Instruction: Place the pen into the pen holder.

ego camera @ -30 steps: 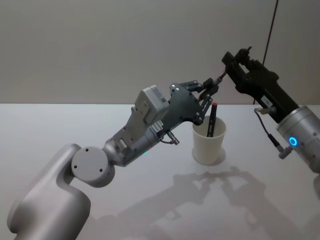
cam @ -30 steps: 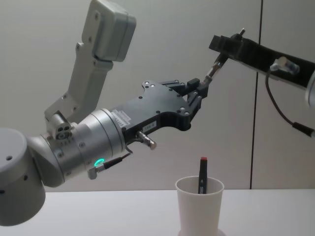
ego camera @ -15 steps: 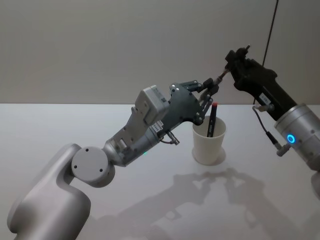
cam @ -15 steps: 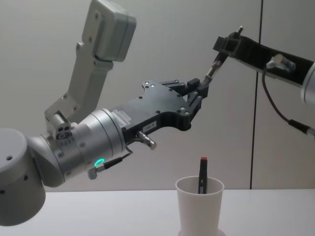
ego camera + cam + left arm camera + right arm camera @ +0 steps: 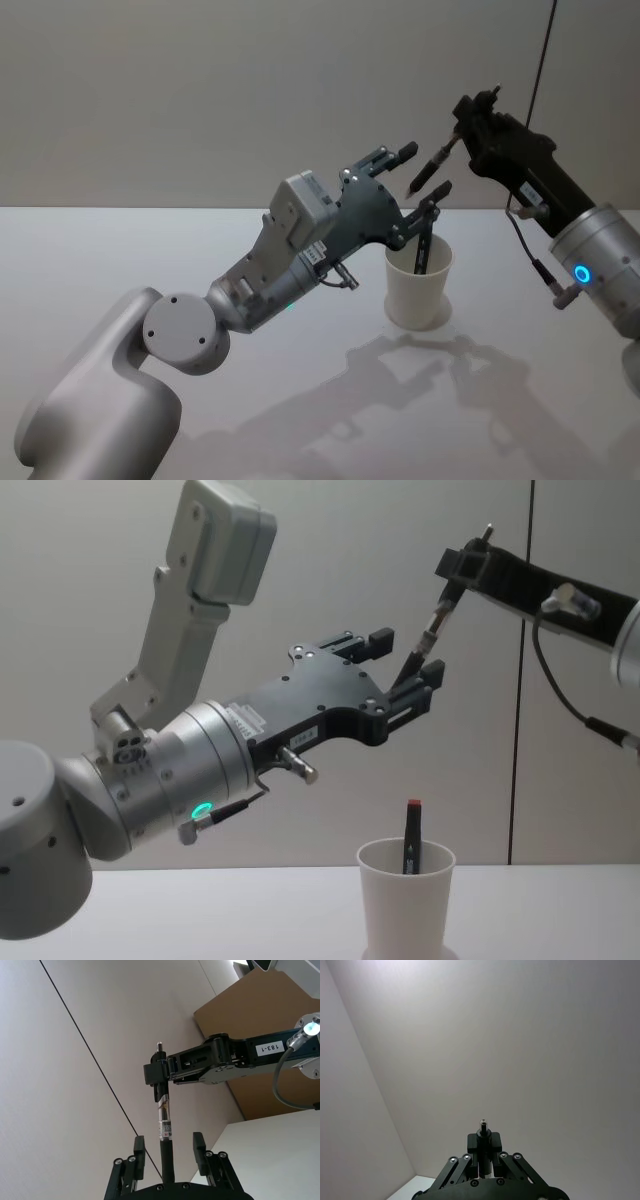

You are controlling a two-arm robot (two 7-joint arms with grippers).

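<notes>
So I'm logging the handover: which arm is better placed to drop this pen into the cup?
The right. Its gripper is shut on the pen, held above the pen holder. The left gripper has open jaws either side of the pen's tip, gripping nothing.

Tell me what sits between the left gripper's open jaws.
The tip of a pen held by the right gripper, untouched by the left gripper, as the left wrist view shows.

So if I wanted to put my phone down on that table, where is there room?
The table is bare left of the left arm, and in front of the pen holder. It is crowded above the cup: the open left gripper flanks a pen that the right gripper holds.
</notes>
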